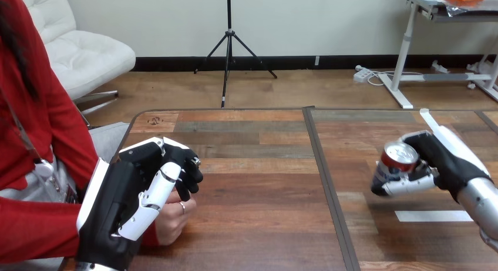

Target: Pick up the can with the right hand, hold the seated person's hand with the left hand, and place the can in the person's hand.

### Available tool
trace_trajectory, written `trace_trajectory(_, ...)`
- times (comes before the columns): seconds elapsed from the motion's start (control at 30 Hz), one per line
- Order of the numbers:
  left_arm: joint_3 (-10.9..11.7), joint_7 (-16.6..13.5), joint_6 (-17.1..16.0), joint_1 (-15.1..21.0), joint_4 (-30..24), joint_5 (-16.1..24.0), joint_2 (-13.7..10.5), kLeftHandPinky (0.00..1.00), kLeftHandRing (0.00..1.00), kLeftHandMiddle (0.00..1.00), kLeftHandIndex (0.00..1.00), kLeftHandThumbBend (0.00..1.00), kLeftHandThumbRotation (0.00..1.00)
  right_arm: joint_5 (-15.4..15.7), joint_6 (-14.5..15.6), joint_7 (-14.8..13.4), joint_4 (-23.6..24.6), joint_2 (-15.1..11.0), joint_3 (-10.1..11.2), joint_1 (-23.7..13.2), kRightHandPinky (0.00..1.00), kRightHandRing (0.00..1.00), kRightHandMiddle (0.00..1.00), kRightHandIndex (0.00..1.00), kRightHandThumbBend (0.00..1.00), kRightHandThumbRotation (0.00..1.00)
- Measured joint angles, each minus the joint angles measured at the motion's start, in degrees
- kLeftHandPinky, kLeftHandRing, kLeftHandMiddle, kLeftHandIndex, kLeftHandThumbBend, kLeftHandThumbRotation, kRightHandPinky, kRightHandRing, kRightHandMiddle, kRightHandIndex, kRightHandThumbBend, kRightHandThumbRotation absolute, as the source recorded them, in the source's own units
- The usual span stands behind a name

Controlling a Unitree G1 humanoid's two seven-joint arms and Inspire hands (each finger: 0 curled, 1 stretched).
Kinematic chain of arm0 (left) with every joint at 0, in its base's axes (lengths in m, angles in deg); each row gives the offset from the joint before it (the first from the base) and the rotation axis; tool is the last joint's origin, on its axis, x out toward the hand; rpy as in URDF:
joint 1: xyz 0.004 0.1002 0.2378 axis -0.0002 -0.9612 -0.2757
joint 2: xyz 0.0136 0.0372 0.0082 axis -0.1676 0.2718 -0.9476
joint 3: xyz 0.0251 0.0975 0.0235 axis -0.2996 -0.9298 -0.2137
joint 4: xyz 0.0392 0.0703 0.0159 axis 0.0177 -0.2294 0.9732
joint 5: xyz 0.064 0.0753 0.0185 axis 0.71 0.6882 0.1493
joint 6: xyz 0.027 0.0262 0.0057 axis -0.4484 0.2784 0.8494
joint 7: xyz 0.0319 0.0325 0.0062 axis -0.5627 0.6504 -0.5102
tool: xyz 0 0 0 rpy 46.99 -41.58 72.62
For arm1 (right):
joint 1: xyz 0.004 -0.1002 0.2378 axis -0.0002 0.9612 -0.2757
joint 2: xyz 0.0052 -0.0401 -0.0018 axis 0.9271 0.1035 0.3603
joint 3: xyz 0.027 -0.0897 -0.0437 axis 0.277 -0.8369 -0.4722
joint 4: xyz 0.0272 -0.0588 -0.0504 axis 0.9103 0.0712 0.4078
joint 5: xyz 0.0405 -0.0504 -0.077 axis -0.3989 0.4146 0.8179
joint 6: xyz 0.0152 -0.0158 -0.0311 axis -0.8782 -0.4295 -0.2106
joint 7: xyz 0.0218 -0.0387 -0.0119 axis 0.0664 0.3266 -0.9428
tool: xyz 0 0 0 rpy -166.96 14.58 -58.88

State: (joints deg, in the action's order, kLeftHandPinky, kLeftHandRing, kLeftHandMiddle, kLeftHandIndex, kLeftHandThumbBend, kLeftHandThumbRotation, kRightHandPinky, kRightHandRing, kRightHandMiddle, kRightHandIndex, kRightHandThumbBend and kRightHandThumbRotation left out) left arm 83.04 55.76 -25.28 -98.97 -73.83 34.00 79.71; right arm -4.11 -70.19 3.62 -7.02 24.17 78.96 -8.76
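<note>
While right hand (pixel 447 160) clasps tilted can (pixel 399 157), left hand (pixel 124 196) hides most of person's hand (pixel 170 221); grasp: cannot tell.

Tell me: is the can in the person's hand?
No, the right hand is curled round the can at the view's right, apart from the person's hand.

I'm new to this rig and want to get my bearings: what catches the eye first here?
The right robot hand at the view's right grips a red can, tilted over the wooden table. At lower left, the left robot hand curls in front of the person's hand.
</note>
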Motion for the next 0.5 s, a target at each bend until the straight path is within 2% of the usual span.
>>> trace_trajectory(0.27, 0.05, -0.02, 0.0, 0.0, 0.0, 0.23, -0.01, 0.28, 0.38, 0.43, 0.44, 0.38, 0.65, -0.44, -1.23, 0.57, 4.1, -0.17, 0.41, 0.62, 0.37, 0.4, 0.45, 0.48, 0.76, 0.0)
trace_trajectory(0.5, 0.16, -0.07, -0.12, 0.02, 0.01, 1.16, -0.07, 0.29, 0.39, 0.43, 0.45, 0.37, 0.63, -0.41, -2.0, 0.96, 7.2, -1.35, 0.42, 1.26, 0.38, 0.41, 0.45, 0.48, 0.76, 0.0)
